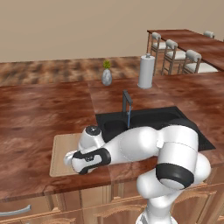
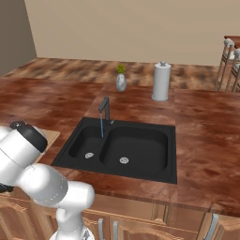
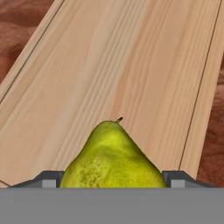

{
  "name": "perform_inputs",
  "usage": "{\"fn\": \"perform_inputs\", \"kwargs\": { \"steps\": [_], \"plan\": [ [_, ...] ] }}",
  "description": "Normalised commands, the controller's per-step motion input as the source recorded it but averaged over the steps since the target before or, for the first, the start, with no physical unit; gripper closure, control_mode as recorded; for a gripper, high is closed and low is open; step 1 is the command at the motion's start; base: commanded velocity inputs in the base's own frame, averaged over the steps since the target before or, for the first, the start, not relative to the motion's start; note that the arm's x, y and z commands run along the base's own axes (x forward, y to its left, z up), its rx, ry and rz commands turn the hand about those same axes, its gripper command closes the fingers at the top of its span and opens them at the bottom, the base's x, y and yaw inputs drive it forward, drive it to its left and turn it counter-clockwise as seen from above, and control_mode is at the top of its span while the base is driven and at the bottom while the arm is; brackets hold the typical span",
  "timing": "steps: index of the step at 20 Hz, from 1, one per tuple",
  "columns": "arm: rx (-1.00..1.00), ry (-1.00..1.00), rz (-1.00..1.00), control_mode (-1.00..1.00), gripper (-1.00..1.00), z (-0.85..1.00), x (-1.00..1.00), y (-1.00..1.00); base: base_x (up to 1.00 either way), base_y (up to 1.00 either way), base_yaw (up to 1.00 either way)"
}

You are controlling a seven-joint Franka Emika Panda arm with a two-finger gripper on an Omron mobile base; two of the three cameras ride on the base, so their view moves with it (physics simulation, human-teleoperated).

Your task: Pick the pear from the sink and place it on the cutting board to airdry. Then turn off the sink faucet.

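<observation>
The yellow-green pear sits between my gripper's two fingertips, which touch its sides, so the gripper is shut on it. It hangs just over the light wooden cutting board. In the left base view my hand is low over the cutting board, left of the black sink. The dark faucet still runs a thin blue stream into the narrow basin. In the right base view the sink, the faucet and a corner of the board show.
A grey vase with a yellow flower and a paper towel roll stand behind the sink. A dining table with chairs is at the back right. Brown countertop surrounds the board.
</observation>
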Motion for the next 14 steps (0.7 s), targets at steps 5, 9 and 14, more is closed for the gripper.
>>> {"fn": "perform_inputs", "kwargs": {
  "steps": [5, 9, 14],
  "plan": [
    [0.0, 0.0, 0.0, -1.0, 1.0, -0.13, 0.06, 0.04, 0.0, 0.0, 0.0],
    [0.0, 0.0, 0.0, -1.0, 1.0, -0.13, 0.05, 0.02, 0.0, 0.0, 0.0],
    [0.0, 0.0, 0.0, -1.0, -1.0, -0.08, 0.01, 0.02, 0.0, 0.0, 0.0]
  ]
}}
